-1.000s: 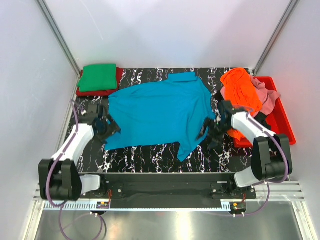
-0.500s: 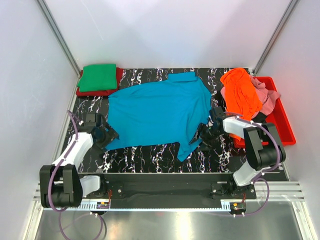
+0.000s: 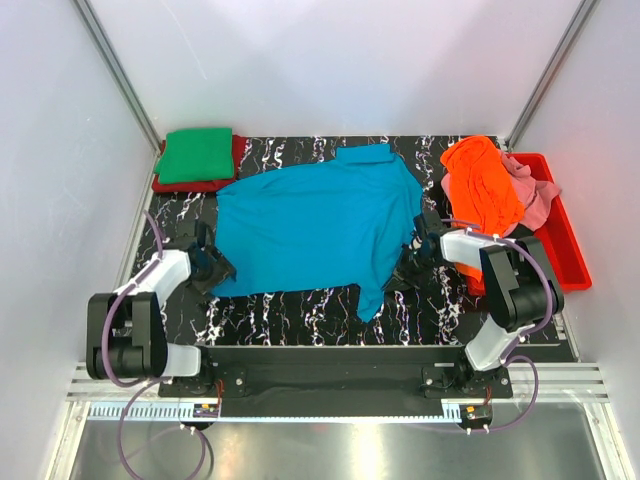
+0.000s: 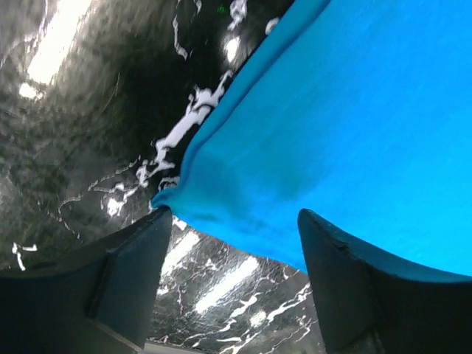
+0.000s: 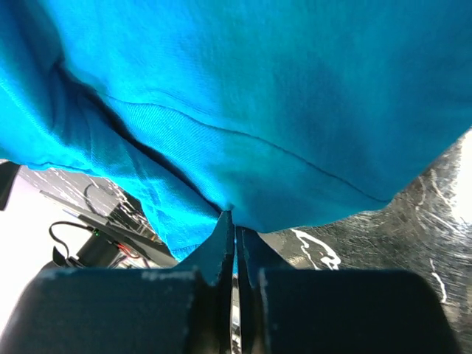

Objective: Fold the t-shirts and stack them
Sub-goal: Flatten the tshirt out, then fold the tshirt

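A: From above, the teal t-shirt is seen laid flat at the middle of the tabletop.
B: Left wrist: the left gripper is spread astride a hem corner, with nothing pinched.
A: Right wrist: the right gripper is pressed together on very little hem, so slippage is risked under lifting.

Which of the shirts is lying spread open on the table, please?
The teal shirt, in the middle; the green one lies folded far left, the orange one bunched at right.
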Controlling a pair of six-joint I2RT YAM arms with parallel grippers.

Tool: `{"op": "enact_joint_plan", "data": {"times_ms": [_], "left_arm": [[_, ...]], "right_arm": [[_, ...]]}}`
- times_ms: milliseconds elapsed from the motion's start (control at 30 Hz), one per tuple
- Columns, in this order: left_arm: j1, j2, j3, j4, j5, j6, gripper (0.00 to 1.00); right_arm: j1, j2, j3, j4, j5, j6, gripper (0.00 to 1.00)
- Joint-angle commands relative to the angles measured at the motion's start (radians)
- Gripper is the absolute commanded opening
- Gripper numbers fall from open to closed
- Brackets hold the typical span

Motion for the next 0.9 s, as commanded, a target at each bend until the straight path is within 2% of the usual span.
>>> {"op": "enact_joint_plan", "data": {"times_ms": [0, 67, 100, 133, 167, 233, 267, 433, 667, 767, 867], "left_arm": [[0.005, 0.048, 0.034, 0.045, -0.048, 0.024, 0.67], [0.002, 0.07, 0.032, 0.056, -0.05, 0.03, 0.56], [0.005, 0.08, 0.034, 0.066, -0.053, 0.039, 0.48], [0.004, 0.097, 0.035, 0.071, -0.053, 0.043, 0.32], [0.004, 0.103, 0.041, 0.071, -0.05, 0.051, 0.22], [0.004, 0.091, 0.061, 0.057, -0.037, 0.06, 0.03], [0.005, 0.059, 0.077, 0.045, -0.037, 0.06, 0.0], [0.011, -0.07, 0.135, -0.075, -0.057, 0.076, 0.0], [0.015, -0.235, 0.156, -0.181, -0.005, 0.045, 0.0], [0.016, -0.274, 0.167, -0.217, 0.022, 0.031, 0.0], [0.016, -0.251, 0.23, -0.231, 0.016, 0.039, 0.0]], "right_arm": [[0.007, -0.004, 0.041, -0.012, 0.056, -0.02, 0.0], [0.007, -0.024, 0.054, -0.041, 0.064, -0.028, 0.0], [0.007, -0.032, 0.068, -0.055, 0.067, -0.031, 0.0], [0.005, -0.041, 0.074, -0.085, 0.078, -0.034, 0.0], [0.004, -0.061, 0.083, -0.108, 0.088, -0.04, 0.0], [0.001, -0.092, 0.102, -0.183, 0.131, -0.045, 0.0], [-0.007, -0.13, 0.105, -0.211, 0.148, -0.05, 0.0], [-0.047, -0.276, 0.077, -0.355, 0.214, -0.044, 0.0], [-0.047, -0.411, 0.042, -0.423, 0.164, -0.028, 0.0], [-0.047, -0.408, 0.085, -0.454, 0.164, -0.024, 0.0], [-0.062, -0.347, 0.236, -0.498, 0.187, -0.034, 0.0]]}}
